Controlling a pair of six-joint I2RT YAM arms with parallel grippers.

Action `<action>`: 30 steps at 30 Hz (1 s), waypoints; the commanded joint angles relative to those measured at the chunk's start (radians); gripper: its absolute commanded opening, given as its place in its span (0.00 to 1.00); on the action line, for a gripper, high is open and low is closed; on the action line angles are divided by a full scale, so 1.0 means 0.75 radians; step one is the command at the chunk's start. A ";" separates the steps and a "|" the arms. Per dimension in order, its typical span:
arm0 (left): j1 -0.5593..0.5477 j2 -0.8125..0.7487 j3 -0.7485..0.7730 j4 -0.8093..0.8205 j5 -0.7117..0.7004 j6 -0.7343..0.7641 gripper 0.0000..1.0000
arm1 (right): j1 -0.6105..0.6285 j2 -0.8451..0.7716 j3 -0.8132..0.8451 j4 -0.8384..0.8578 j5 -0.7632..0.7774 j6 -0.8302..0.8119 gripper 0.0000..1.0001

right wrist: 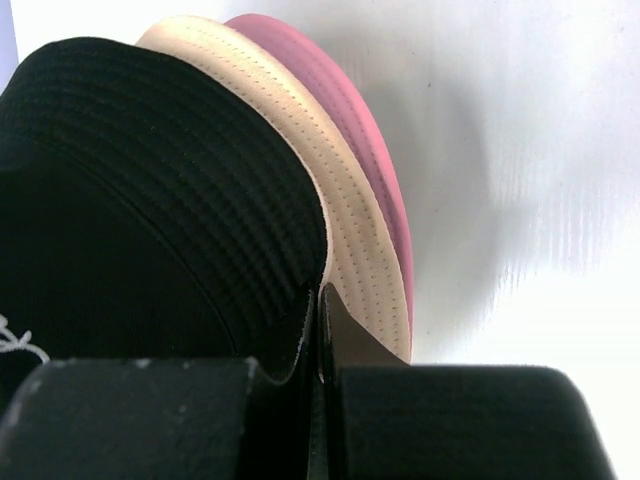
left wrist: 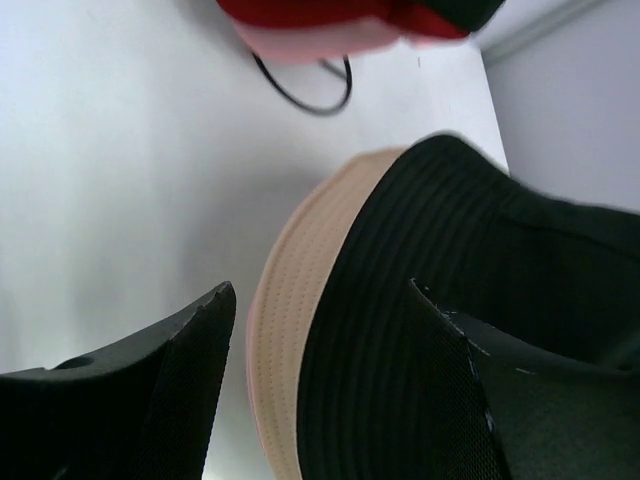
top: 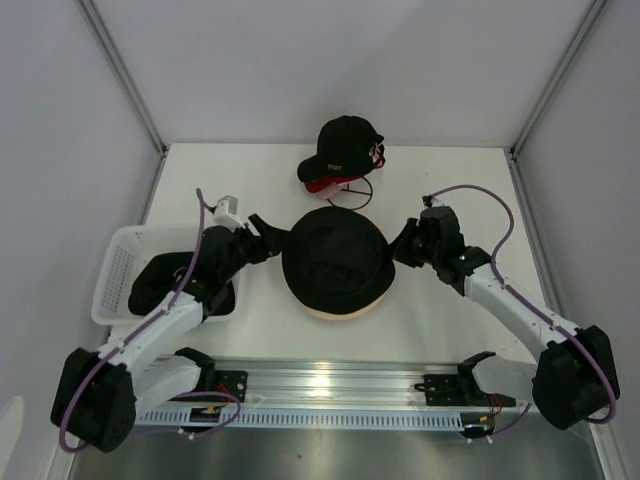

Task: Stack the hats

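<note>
The black bucket hat [top: 335,260] lies on the beige hat [top: 335,313] at the table's middle. In the right wrist view the black hat [right wrist: 150,180] tops the beige brim [right wrist: 340,220], and the pink hat's brim [right wrist: 370,150] shows under both. My left gripper [top: 262,232] is open at the stack's left edge. Its jaws [left wrist: 320,290] stand either side of the beige brim [left wrist: 290,310] and black brim [left wrist: 400,260]. My right gripper [top: 403,245] is at the stack's right edge, shut [right wrist: 318,300] on the black hat's brim.
A black baseball cap sits on a red cap at the back, a thin wire hoop [top: 355,190] just in front of it. A white basket [top: 120,270] holding a dark item [top: 165,285] stands at the left, beside my left arm.
</note>
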 commanded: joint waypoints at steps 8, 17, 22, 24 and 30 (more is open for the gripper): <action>0.021 0.228 -0.024 0.475 0.379 -0.094 0.62 | -0.059 0.099 0.177 -0.048 -0.073 -0.122 0.00; 0.021 0.323 -0.049 0.614 0.457 -0.148 0.64 | -0.061 0.174 0.179 -0.005 -0.126 -0.108 0.00; 0.070 0.383 -0.110 0.821 0.498 -0.072 0.75 | -0.061 0.201 0.185 0.011 -0.140 -0.118 0.00; 0.125 0.411 -0.108 0.831 0.523 -0.066 0.75 | -0.062 0.215 0.195 0.009 -0.147 -0.126 0.00; 0.187 0.540 -0.139 1.176 0.768 -0.168 0.71 | -0.059 0.250 0.218 0.028 -0.167 -0.126 0.00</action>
